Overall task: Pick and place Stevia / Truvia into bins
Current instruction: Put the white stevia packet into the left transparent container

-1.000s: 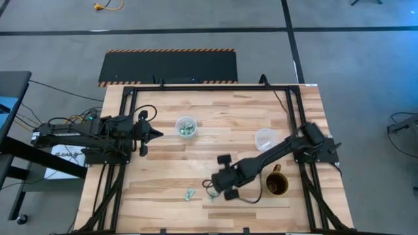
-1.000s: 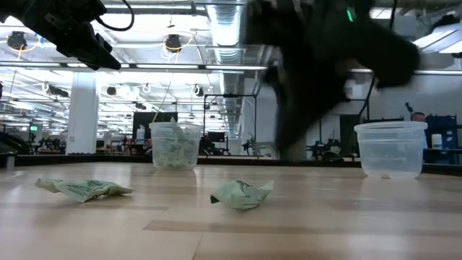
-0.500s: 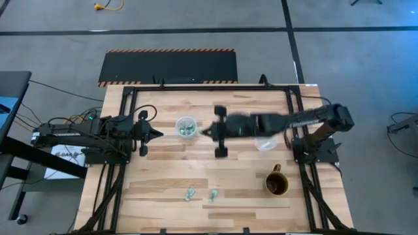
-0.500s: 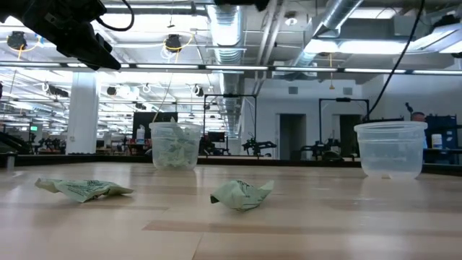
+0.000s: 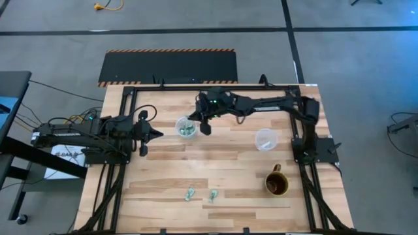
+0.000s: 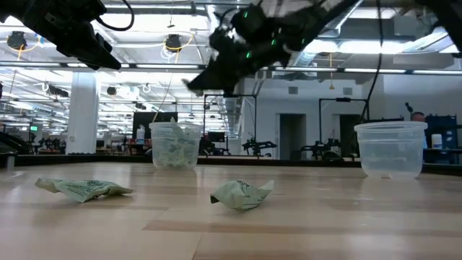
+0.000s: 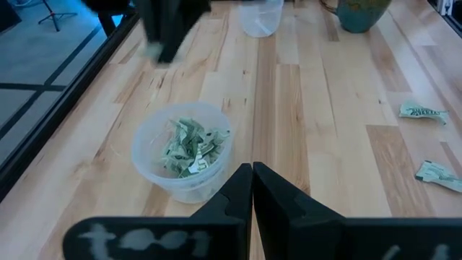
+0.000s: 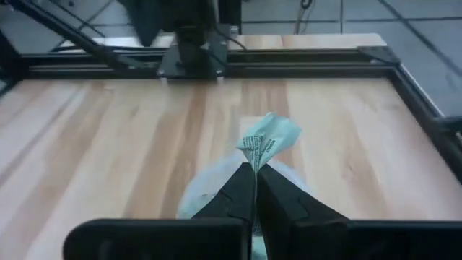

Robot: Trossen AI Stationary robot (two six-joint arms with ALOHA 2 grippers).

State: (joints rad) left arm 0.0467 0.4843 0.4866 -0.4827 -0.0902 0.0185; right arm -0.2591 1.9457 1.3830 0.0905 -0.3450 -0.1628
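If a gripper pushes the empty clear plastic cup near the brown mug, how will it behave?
The empty clear plastic cup looks thin-walled and holds nothing, so it is probably light and would slide or tip easily. Being round, it may roll if knocked over on the wooden table.

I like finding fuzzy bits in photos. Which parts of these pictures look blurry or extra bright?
In the low view, bright ceiling lamps glare behind the dark right arm's gripper, which looks smeared. In the right wrist view, the crumpled green-and-white paper sachet pinched in the shut jaws is soft-edged. In the left wrist view, a blurred dark shape hangs beyond the clear plastic cup of sachets, which looks sharp.
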